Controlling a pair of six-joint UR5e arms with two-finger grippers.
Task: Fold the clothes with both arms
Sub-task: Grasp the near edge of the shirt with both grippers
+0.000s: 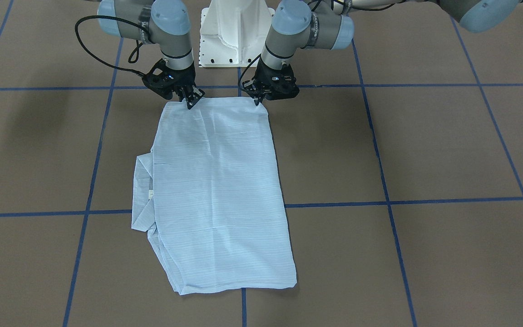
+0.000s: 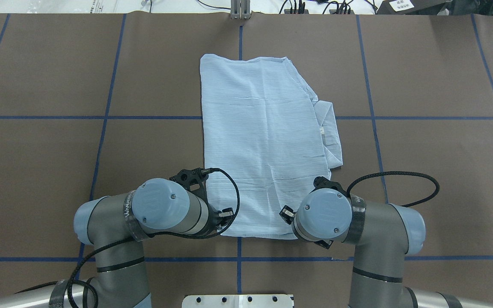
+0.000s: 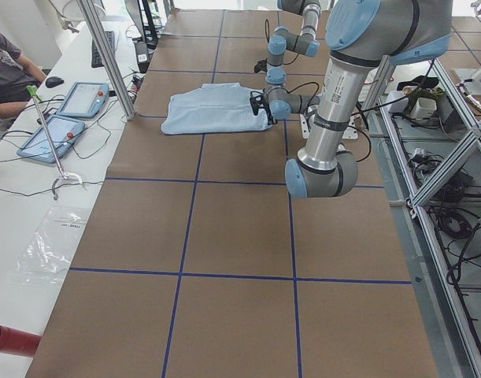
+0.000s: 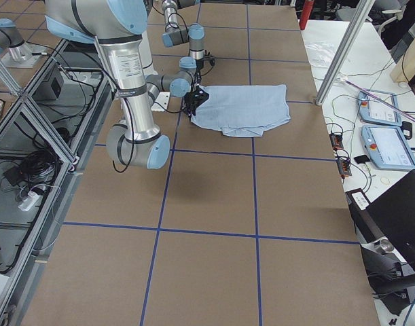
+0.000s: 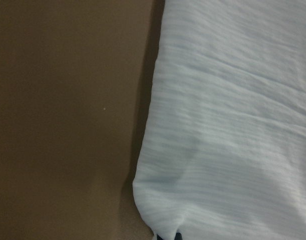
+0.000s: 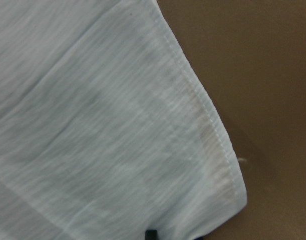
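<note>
- The shirt [image 2: 263, 141] is laid flat as a long folded panel in the middle of the counter [image 2: 58, 149]. Seen from overhead, it runs from 6 to 12 o'clock, with the collar [image 2: 330, 128] stuck out at 3 o'clock.
- The left tool [image 1: 258, 101] appears clamped on one of its two 6 o'clock corners; the right tool is still closing on the other.
- The cloth is judged thin, light and limp; sagging and sliding are to be expected, so the hemmed corners are best held.

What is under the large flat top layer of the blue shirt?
A collar with a small white label sticks out from beneath the shirt on the robot's right side. Sleeves and buttons cannot be seen; the top layer covers them. Below everything lies the brown table.
</note>
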